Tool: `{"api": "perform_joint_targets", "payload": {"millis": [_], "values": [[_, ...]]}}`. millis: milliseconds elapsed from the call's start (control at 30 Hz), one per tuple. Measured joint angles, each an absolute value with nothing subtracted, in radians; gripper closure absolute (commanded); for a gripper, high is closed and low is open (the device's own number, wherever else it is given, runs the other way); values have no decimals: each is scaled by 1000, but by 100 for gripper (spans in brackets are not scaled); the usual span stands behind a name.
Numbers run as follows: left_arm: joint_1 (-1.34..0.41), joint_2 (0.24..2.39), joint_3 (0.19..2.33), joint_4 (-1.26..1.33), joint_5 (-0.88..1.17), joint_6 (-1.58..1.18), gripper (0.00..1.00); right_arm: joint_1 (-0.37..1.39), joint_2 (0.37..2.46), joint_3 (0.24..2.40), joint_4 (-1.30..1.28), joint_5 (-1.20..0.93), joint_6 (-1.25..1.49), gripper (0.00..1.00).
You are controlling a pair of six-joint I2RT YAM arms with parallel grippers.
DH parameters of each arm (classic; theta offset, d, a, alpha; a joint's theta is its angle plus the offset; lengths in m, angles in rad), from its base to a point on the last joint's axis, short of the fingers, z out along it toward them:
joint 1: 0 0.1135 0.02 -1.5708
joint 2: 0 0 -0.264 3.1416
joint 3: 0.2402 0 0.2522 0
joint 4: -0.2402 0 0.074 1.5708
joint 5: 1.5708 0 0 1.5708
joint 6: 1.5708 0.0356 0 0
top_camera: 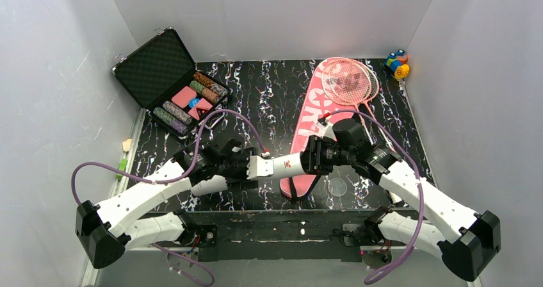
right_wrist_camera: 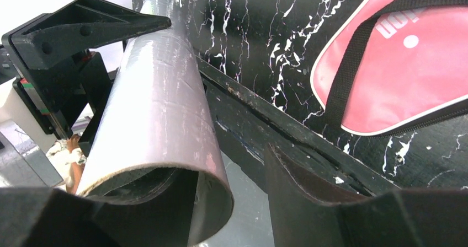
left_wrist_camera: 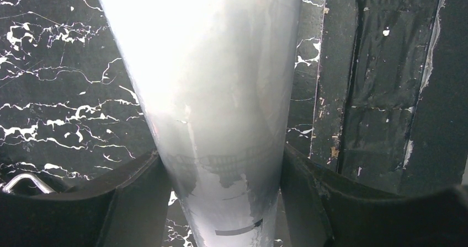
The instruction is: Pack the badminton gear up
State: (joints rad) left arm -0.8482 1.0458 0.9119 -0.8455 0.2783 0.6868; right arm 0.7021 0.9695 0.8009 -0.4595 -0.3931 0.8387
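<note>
While left jaws pinch the white tube (left_wrist_camera: 221, 120), right jaws stand spread at its half-hidden mouth.

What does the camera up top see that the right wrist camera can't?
Only the top camera shows the two pink rackets, the open case of poker chips and the little colourful toy. Only the right wrist camera looks into the hollow open end of the white tube. Both show that tube, the pink cover and the black marbled table.
</note>
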Motion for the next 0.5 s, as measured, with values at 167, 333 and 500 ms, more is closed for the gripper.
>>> {"api": "perform_joint_targets", "payload": {"millis": [167,333,500], "values": [[-848,1046,912,-846,278,684,53,725,1002,812,-435,-374,846,30],[-848,1045,912,-835,278,677,53,729,984,846,-448,-338,849,25],[-848,1044,912,-831,279,677,53,725,889,933,-519,-270,832,23]]}}
